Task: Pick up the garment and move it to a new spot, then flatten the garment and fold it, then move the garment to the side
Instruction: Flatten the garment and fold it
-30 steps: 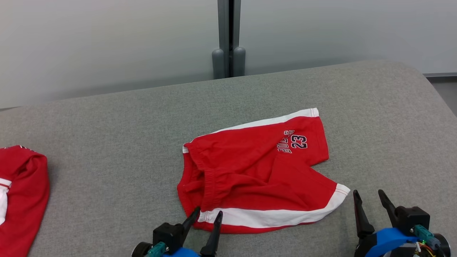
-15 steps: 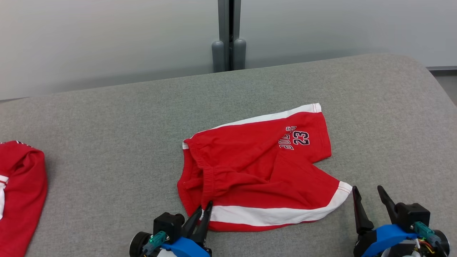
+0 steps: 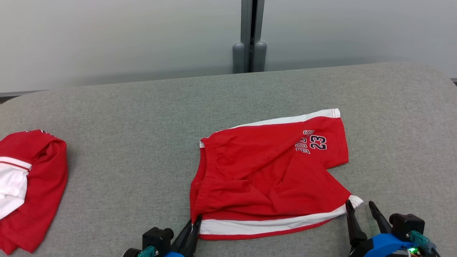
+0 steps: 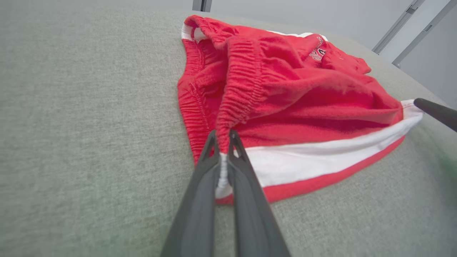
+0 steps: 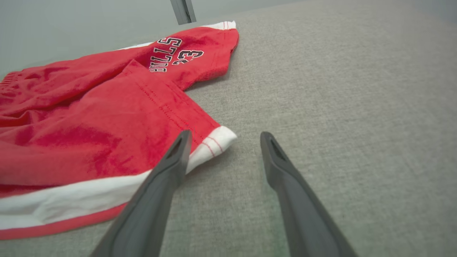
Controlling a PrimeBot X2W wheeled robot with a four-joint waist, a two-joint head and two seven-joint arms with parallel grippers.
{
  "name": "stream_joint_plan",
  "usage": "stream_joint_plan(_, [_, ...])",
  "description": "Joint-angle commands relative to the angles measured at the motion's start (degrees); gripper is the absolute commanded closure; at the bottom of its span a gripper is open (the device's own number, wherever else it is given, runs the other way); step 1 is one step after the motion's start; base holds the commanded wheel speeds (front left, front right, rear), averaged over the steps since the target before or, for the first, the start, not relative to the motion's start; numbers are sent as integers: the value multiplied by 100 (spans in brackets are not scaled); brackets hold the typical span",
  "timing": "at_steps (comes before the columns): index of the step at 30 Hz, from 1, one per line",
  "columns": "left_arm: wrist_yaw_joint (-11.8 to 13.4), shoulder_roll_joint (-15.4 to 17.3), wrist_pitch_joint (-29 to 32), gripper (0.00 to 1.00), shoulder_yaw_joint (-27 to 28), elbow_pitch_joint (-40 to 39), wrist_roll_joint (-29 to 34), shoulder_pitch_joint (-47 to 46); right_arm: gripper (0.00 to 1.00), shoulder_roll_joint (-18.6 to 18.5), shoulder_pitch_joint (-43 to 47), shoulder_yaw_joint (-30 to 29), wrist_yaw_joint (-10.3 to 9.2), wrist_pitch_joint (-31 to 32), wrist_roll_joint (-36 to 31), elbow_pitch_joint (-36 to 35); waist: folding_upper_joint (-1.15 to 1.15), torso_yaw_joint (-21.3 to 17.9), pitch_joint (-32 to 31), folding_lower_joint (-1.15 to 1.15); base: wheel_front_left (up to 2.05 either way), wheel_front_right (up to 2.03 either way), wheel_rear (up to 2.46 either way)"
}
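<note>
Head view has a pair of red cotton shorts with white side stripes and a "BULLS 23" print lying rumpled on the grey fabric-covered surface, on the robot's side of it and right of the middle. The elastic waistband faces the robot's left and the two legs point right, the printed leg being the farther one.

The left claw is clamped on the near corner of the waistband. In the left wrist view its two dark fingers pinch the gathered cloth where the white stripe ends.

The right claw stands with its fingers apart at the white-hemmed corner of the near leg. One finger is over that hem, the other over bare grey cloth. Whether it touches the shorts cannot be told.

Well apart, at the surface's left end, lies another bunched red and white garment. A grey post rises behind the far edge.
</note>
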Motion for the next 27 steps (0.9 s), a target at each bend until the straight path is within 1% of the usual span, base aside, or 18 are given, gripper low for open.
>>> stream_joint_plan(1, [-13,20,-29,100,0,-12,-33,26,0,-19,-29,34,0,-18,97,71,0,33,5,0,0,0,0])
stream_joint_plan(9, [-13,-49,-29,100,-102,-2,-37,-61,0,-16,-210,213,0,-17,633,535,0,120,33,0,0,0,0])
stream_joint_plan(10, [-13,-53,-29,100,-111,-9,-32,-73,15,-16,-244,215,0,-17,712,561,0,124,41,0,0,0,0])
stream_joint_plan(11, [-13,-59,-29,100,-119,-14,-25,-80,51,-16,-273,242,0,-16,803,559,0,129,49,0,0,0,0])
stream_joint_plan(12, [-13,-60,-29,100,-135,-24,-12,-90,72,-15,-299,259,0,-16,883,522,0,134,59,0,0,0,0])
stream_joint_plan(13, [-13,-53,-29,100,-142,-31,-2,-96,100,-14,-314,248,0,-17,954,471,0,138,68,0,0,0,0])
stream_joint_plan(18, [-13,39,-29,100,-319,-103,-59,-124,100,-16,-284,260,0,-18,1364,139,0,169,58,0,0,0,0])
stream_joint_plan(22, [-13,208,-29,100,-509,-253,-116,-186,100,-19,-179,341,0,-18,1971,-169,0,228,-38,0,0,0,0])
stream_joint_plan(27, [-12,411,-29,100,-651,-774,-171,-388,100,-18,-166,460,0,-18,2737,-709,0,311,-226,0,0,0,0])
